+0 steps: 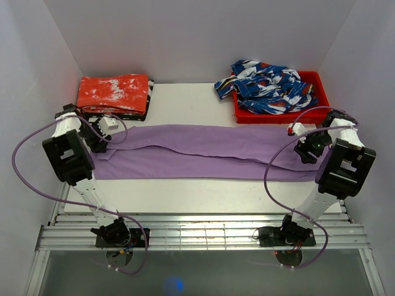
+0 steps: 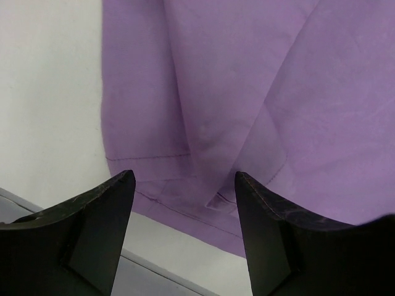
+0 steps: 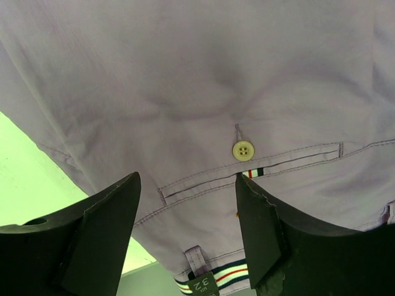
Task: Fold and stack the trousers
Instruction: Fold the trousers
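The lilac-purple trousers (image 1: 203, 151) lie stretched in a long band across the white table, folded lengthwise, legs to the left and waist to the right. My left gripper (image 1: 102, 140) hovers open over the leg hems (image 2: 185, 191), nothing between its fingers (image 2: 105, 216). My right gripper (image 1: 305, 148) stands open above the waist end, where a pale button (image 3: 243, 150), a back pocket seam and the striped waistband trim (image 3: 228, 274) with a size tag show. Neither gripper holds cloth.
A folded red-orange cloth with white blotches (image 1: 114, 94) sits at the back left. A red bin (image 1: 308, 114) at the back right holds a blue-white-red patterned garment (image 1: 265, 86) spilling over its rim. White walls close in on both sides.
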Tool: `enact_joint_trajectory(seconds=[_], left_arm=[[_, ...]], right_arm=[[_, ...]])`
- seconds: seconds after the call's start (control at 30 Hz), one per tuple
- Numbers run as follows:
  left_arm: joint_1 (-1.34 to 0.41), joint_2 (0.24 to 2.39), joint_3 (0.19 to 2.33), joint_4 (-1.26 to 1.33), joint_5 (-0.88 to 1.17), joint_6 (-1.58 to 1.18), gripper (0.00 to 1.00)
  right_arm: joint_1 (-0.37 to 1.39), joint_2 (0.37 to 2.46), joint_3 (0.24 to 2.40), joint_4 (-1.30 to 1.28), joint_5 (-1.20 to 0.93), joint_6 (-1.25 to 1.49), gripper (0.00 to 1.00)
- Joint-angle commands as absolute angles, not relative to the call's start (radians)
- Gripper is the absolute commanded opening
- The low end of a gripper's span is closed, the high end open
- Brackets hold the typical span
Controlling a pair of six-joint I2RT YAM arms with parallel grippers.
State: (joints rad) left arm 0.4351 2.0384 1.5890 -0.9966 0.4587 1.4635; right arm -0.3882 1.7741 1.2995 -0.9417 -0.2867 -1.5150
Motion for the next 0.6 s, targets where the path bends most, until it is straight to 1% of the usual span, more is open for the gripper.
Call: enact_joint_trajectory(seconds=[0.0, 0.17, 0.3, 0.43, 0.53, 0.57], left_arm=[[0.44, 2.017, 1.566, -1.026, 0.416, 1.516, 0.77], [0.44, 2.016, 1.542, -1.026, 0.41, 1.516, 0.75], [0.44, 2.008, 1.546, -1.028, 0.439, 1.497, 0.71], [0.44, 2.005, 1.543, -1.029, 0.445, 1.485, 0.71], [0.442, 2.006, 1.543, -1.023, 0.448, 1.468, 0.76], [0.442, 2.008, 1.546, -1.017, 0.452, 1.456, 0.81]], right_arm=[[-0.402, 1.76, 1.307, -0.972, -0.308, -1.56, 0.69], [-0.399, 1.744, 1.305, -1.003, -0.337, -1.6, 0.69], [-0.394, 1.735, 1.318, -1.104, -0.391, -1.626, 0.68], [-0.364, 1.681, 1.235, -1.065, -0.405, -1.625, 0.69], [-0.33, 1.661, 1.155, -0.958, -0.413, -1.571, 0.68], [-0.319, 1.661, 1.141, -0.927, -0.413, -1.55, 0.68]])
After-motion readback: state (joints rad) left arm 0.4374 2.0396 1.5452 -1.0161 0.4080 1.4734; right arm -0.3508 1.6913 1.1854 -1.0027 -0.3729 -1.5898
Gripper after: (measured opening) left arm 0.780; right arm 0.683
